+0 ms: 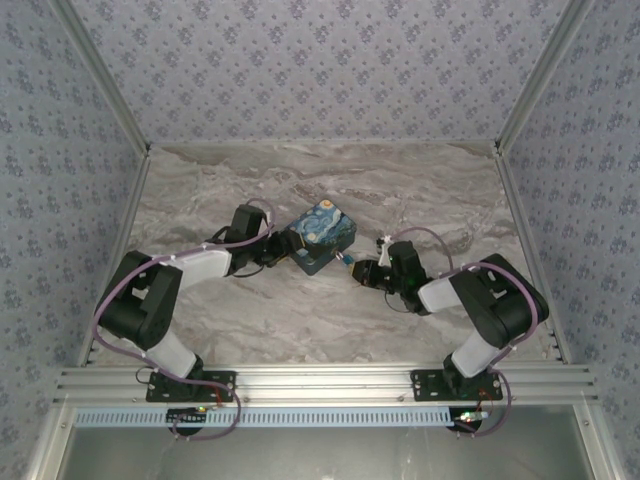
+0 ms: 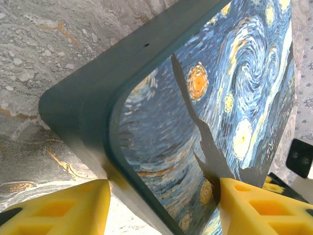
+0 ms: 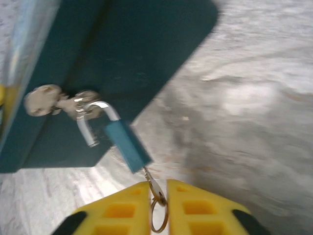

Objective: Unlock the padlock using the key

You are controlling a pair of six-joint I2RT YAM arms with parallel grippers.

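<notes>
**Key in the padlock, box pinned from the left**

From above, the painted box (image 1: 322,232) sits mid-bench (image 1: 420,190), turned corner-on like a diamond. The left gripper (image 1: 283,246) is right on the box's left corner. The right gripper (image 1: 358,270) sits just off its near-right side, very close in.

Over to the left wrist. Two yellow fingers (image 2: 63,208) straddle the box, one against its dark teal side wall and the other on the swirling blue-and-yellow lid. That gripper is clamped on the box.

Now the right wrist, and it's a blurry picture. The padlock (image 3: 126,144) has a blue body on a silvery shackle, and it hangs from the pale metal clasp (image 3: 44,99) on the box's teal front, slanting down to the right. One shackle leg seems to end clear of the body, but the blur makes that hard to call.

The key (image 3: 152,186), slim and silvery with a wire ring (image 3: 157,218) on its tail, runs from the bottom of the blue body straight into the narrow gap between the yellow fingers. The right gripper is slightly open around the key, just beneath the padlock.
</notes>
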